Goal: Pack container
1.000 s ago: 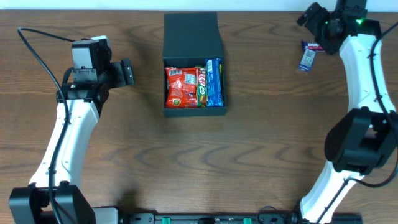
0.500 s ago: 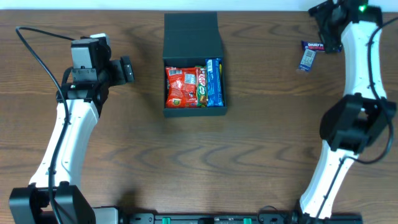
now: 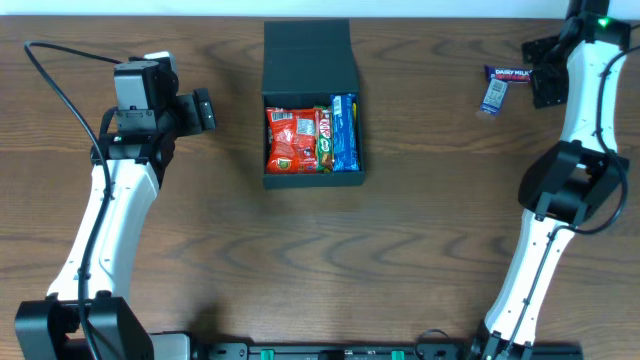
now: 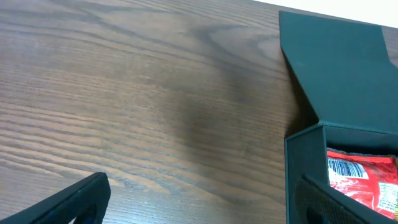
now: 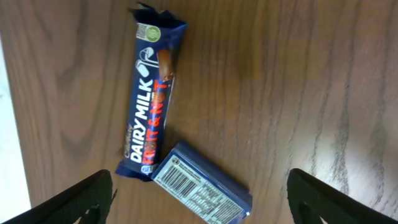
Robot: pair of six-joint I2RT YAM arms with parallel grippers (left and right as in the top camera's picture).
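The black container [image 3: 311,60] stands at the back middle of the table with its flap lid open toward the far edge. It holds a red packet [image 3: 291,140], a KitKat bar [image 3: 324,138] and a blue packet [image 3: 343,132]. It also shows in the left wrist view [image 4: 323,81]. A Dairy Milk bar [image 5: 148,124] and a blue barcoded bar [image 5: 200,190] lie at the far right, also in the overhead view [image 3: 497,85]. My right gripper [image 5: 199,214] is open above them. My left gripper [image 4: 202,208] is open and empty, left of the container.
The table's far edge runs just behind the container and the bars [image 5: 9,124]. A black cable [image 3: 60,70] loops by the left arm. Bare wood lies between the container and the bars.
The right arm has swung right and turned, so its gripper now sits right of the two bars. The left arm, the container and the bars have not moved.
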